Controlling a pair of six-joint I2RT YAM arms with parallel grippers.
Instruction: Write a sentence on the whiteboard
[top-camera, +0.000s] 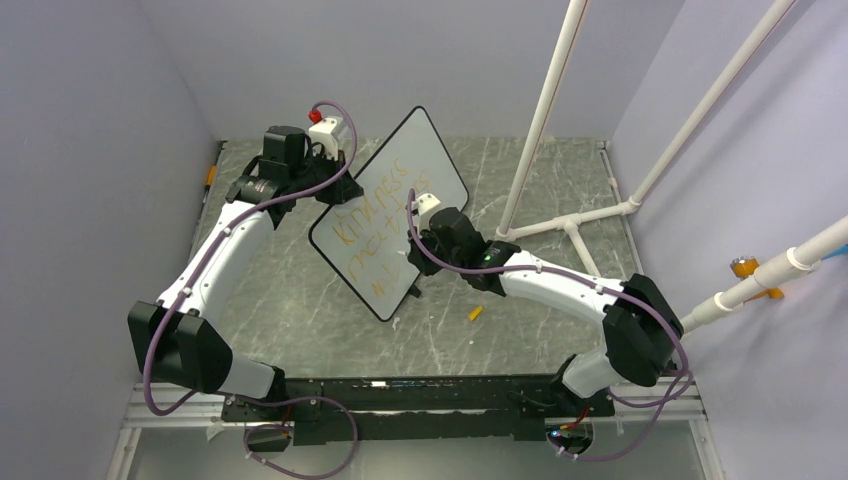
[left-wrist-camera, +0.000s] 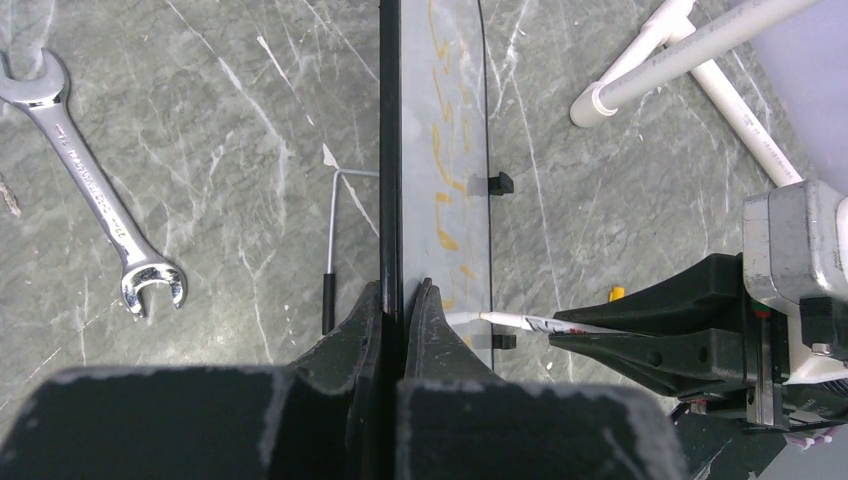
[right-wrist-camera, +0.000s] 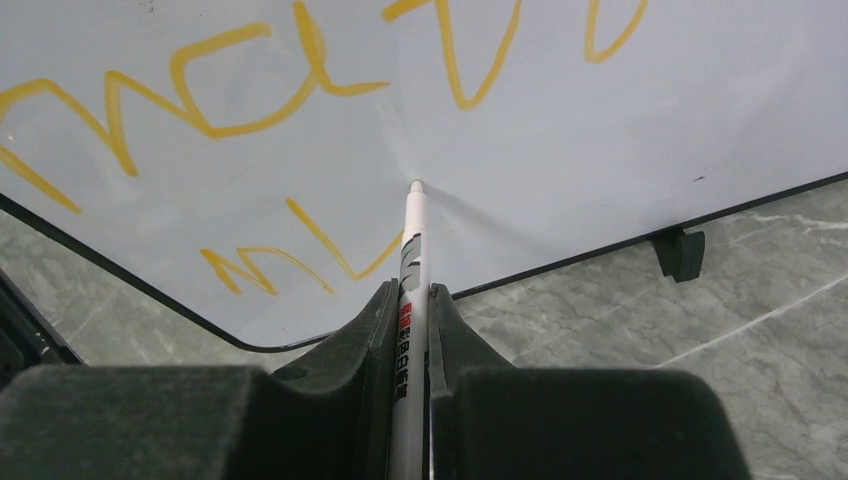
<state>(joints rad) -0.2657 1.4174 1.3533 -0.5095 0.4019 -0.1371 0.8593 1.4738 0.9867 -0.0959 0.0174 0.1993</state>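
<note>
Left gripper (left-wrist-camera: 402, 295) was seen closed down on the black frame edge of the whiteboard (left-wrist-camera: 440, 150), fingers pinched tight on either side of it. In the top view the whiteboard (top-camera: 400, 170) was held up off flat, tilted, gripped at its upper-left edge by the left gripper (top-camera: 335, 170), with its lower corner down near the table (top-camera: 300, 320).

Right gripper (right-wrist-camera: 412, 295) was clamped on a white-barrelled marker (right-wrist-camera: 413, 240), jaws nearly together around the barrel. The marker tip was seen at the board face (right-wrist-camera: 600, 150), low on the board near its bottom edge; contact looked likely but could not be confirmed.

The sentence (top-camera: 375, 235) was laid out in orange-yellow strokes over about three lines. In the right wrist view the lettering (right-wrist-camera: 250, 90) was seen above the tip, and a few third-line strokes just left of it.

Also noted:
- wrench (left-wrist-camera: 95, 190) and hex key (left-wrist-camera: 335, 240) lying on the table behind the board
- small orange piece (top-camera: 475, 313) on the table under the right arm
- white pipe frame (top-camera: 570, 220) to the right
- black clip (right-wrist-camera: 680, 252) on the board's lower frame
</note>
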